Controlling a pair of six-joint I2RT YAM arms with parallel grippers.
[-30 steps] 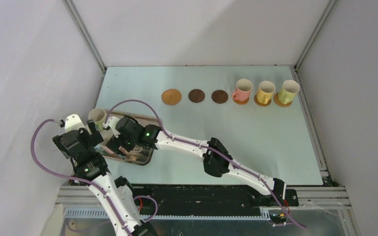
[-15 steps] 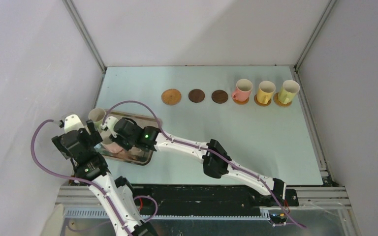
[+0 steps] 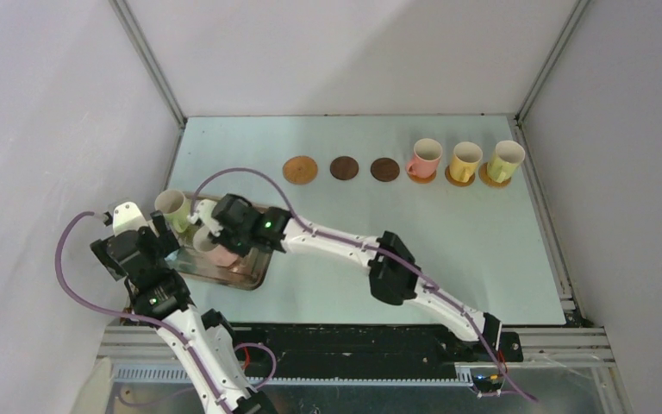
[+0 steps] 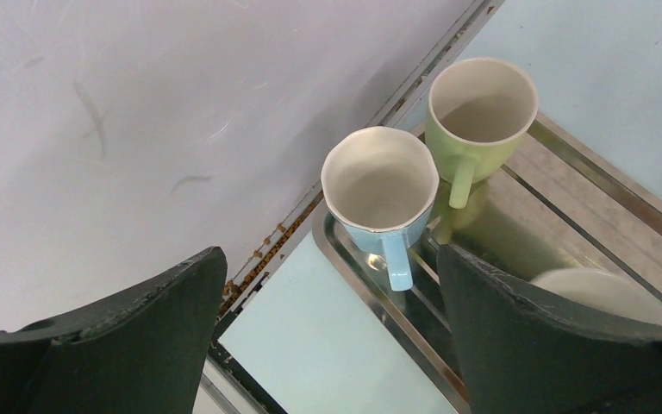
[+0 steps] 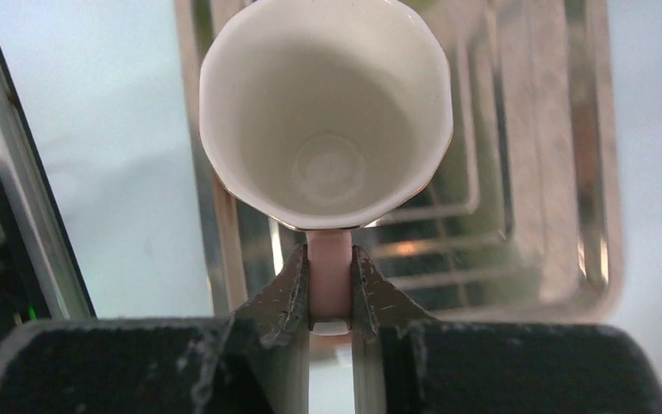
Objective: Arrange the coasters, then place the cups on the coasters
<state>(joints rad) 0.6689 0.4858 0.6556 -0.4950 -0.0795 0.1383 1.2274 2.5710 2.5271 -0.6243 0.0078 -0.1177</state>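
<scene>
I see three cups [image 3: 465, 162] on coasters at 1 o'clock and three coasters [image 3: 344, 167] bare at 12; my right claw [image 5: 330, 266] grips the pink cup [image 5: 326, 112] by its handle over the tray [image 3: 257, 276] at 9, where the blue cup [image 4: 379, 185] and green cup [image 4: 483, 108] wait, and my left claw [image 4: 329, 259] is released.

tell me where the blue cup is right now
In the left wrist view, the blue cup stands upright in a corner of the metal tray on the table's left side, right beside the green cup.
</scene>
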